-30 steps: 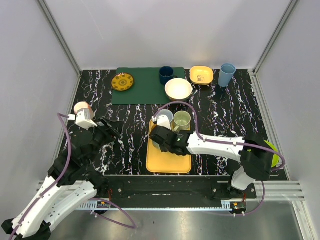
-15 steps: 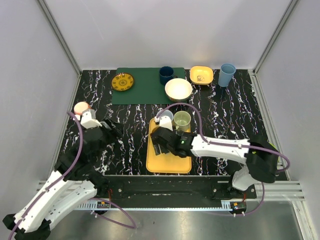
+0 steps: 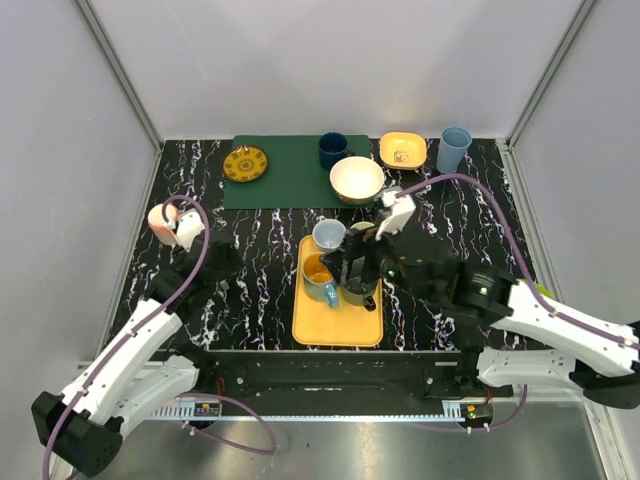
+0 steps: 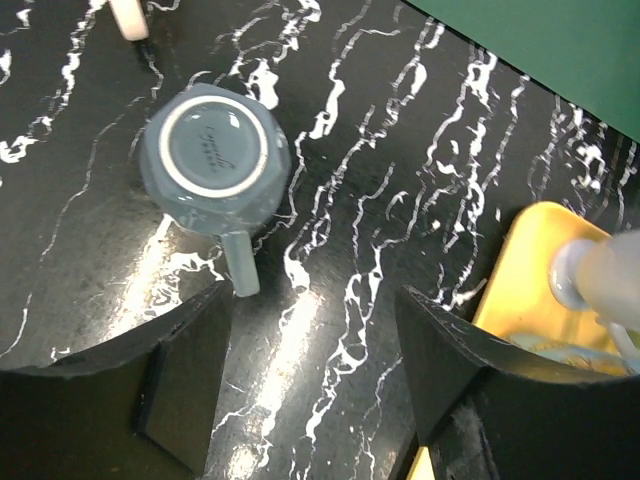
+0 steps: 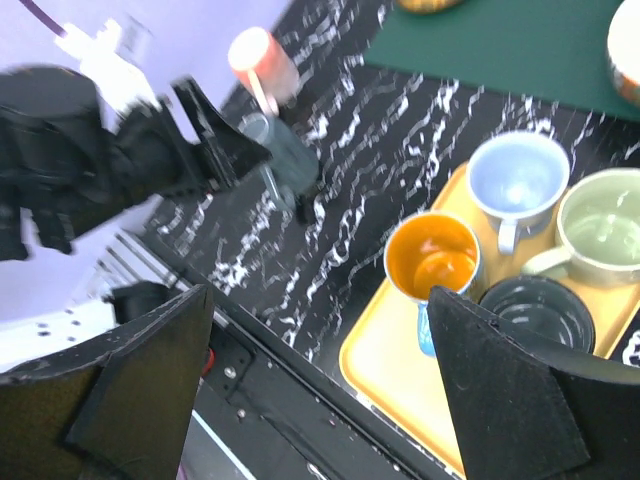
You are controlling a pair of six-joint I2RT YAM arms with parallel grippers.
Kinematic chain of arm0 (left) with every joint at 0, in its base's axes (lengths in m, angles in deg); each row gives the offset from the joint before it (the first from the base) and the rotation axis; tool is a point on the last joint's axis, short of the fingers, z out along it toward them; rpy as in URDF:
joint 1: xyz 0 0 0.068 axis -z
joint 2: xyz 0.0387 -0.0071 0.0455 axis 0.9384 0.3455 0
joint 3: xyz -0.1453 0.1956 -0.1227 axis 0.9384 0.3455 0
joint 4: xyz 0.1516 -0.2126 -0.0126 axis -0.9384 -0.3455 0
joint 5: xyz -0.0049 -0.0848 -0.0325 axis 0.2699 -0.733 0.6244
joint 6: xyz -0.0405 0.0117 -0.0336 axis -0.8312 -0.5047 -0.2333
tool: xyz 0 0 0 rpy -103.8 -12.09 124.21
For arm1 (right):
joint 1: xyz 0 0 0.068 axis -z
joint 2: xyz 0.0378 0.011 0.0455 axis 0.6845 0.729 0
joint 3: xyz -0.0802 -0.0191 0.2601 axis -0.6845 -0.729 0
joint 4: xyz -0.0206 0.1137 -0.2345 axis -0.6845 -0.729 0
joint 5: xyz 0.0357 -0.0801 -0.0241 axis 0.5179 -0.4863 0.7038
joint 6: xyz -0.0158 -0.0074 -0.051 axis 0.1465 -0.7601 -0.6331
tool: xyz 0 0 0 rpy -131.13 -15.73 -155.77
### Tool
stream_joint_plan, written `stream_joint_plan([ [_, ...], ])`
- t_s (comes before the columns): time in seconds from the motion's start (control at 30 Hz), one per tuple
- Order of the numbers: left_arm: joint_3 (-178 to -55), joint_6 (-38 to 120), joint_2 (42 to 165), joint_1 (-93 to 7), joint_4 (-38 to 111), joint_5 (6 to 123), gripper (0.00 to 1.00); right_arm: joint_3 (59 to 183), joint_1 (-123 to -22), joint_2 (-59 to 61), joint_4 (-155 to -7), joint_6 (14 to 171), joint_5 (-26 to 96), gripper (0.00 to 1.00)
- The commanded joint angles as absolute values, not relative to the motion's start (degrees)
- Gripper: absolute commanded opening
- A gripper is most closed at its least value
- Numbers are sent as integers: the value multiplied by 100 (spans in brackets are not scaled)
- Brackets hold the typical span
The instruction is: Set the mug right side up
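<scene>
Left gripper (image 4: 312, 330) hangs with fingers spread, empty, just short of the upside-down grey ceramic mug (image 4: 215, 155) on the black marbled table (image 4: 400, 150). Right gripper (image 5: 320, 310) gapes empty too. Clip that thin handle (image 4: 240, 265) first and it'll probably spin away.

Grey mug (image 4: 215, 150), upside down (pale-ringed base up), on the black marbled table (image 4: 380, 150)
</scene>
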State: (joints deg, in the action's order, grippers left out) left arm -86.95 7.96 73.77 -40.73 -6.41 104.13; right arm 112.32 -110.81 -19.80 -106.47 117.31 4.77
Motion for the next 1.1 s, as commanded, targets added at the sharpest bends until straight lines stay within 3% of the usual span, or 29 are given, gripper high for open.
stream_joint_plan([
  [0.0,-8747,730,7488,-4438,-718,10198,68,11574,-11123,-2235,-10908,11341,98,93],
  [0.3,-8404,-473,8349,-4518,-868,10286,70,11583,-11123,-2428,-10777,10813,-219,95],
  [0.67,-8527,35,9035,-5168,-191,10075,63,11171,-11123,-2833,-10688,10795,-395,96],
  [1.07,-8369,448,9246,-5704,371,9601,36,10977,-11123,-2824,-10601,10901,-404,97],
])
